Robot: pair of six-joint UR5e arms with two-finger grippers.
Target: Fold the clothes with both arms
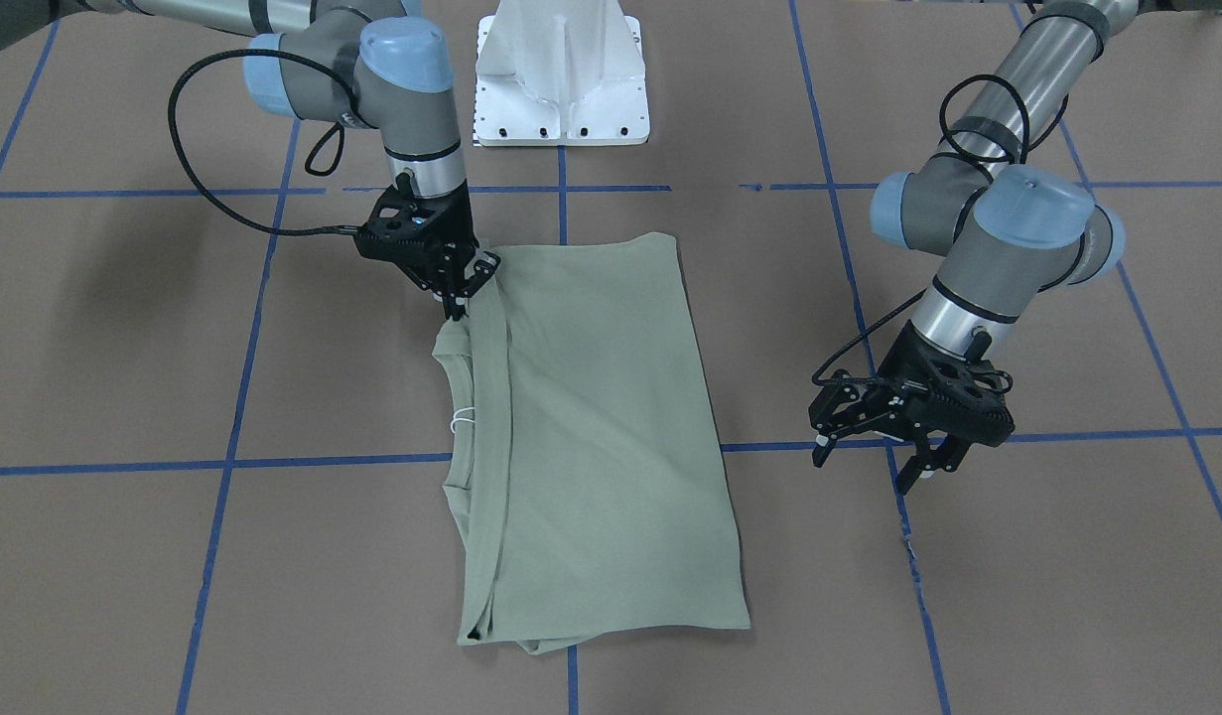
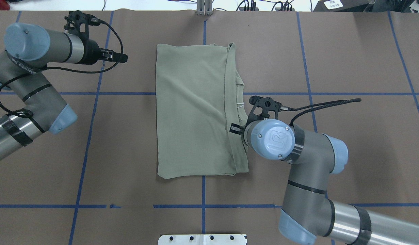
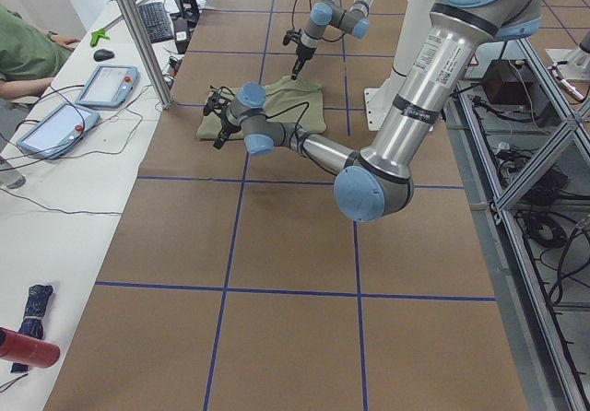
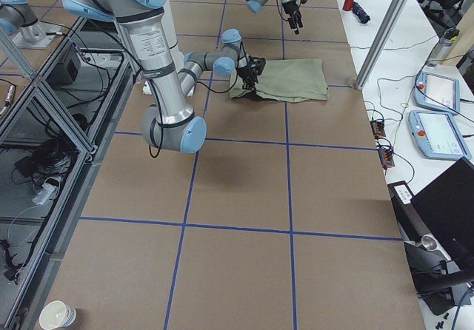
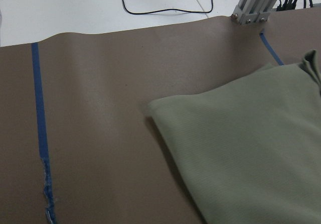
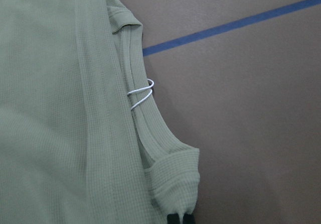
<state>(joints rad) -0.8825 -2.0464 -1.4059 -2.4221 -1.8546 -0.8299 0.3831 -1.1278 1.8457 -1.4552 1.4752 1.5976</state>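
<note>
Presently the shirt (image 1: pixel 591 427) lay folded into a long rectangle at the middle of the brown surface (image 1: pixel 1018 596), with its ribbed collar (image 6: pixel 150 128) and white string loop (image 6: pixel 140 94) showing along one long edge. The right pincer (image 1: pixel 459 298) was pressed together on the folded edge just beside the collar. The left pincer (image 1: pixel 866 472) hung spread above bare surface, well apart from the shirt, holding nothing.
</note>
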